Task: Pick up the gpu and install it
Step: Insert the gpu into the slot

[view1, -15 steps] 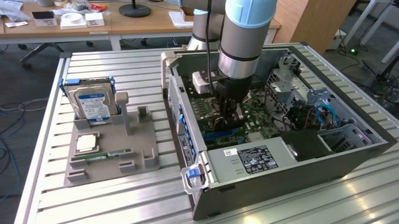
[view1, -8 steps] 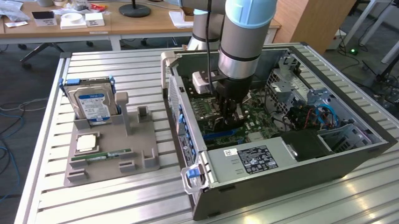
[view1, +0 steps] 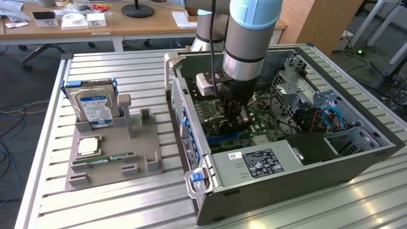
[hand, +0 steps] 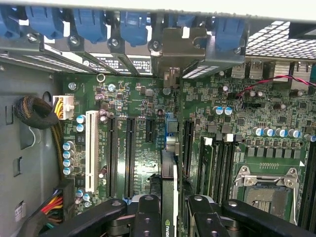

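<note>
My gripper (view1: 233, 119) is down inside the open computer case (view1: 286, 183), over the green motherboard (view1: 258, 124). In the wrist view the gpu (hand: 168, 173) appears edge-on as a thin dark card between my two black fingers (hand: 148, 215), and my gripper (hand: 170, 217) is shut on it. The card runs along the line of an expansion slot (hand: 171, 126) toward the case's rear wall. Its silver end bracket (hand: 180, 47) sits among the blue slot clips there. Whether the card's edge is fully in the slot I cannot tell.
Black slots (hand: 129, 153) and a white slot (hand: 90, 148) lie beside the card, with memory slots and an empty CPU socket (hand: 264, 187) on the other side. Cable bundles (hand: 34, 113) hang near the case wall. A grey tray (view1: 146, 157) holds a hard drive (view1: 95, 107), a memory stick (view1: 105, 158) and a CPU (view1: 87, 146).
</note>
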### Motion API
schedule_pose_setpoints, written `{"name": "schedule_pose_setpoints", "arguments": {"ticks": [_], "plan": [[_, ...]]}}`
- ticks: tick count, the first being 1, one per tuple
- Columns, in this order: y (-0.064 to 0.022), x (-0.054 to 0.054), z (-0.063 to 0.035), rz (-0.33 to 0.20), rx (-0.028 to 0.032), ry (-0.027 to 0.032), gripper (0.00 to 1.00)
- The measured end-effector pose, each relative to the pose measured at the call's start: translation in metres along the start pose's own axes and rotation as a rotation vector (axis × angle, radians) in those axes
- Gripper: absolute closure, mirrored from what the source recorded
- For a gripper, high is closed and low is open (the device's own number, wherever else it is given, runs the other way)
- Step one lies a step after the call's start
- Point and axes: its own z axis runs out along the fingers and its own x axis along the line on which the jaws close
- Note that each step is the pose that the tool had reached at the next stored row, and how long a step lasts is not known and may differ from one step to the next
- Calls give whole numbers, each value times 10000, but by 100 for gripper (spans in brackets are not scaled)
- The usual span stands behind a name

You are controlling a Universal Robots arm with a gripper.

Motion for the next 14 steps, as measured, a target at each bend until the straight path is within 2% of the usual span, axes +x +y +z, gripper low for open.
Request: {"name": "schedule_pose_setpoints", "arguments": {"ticks": [14], "plan": [[1,9,2,16,0,11,74]]}}
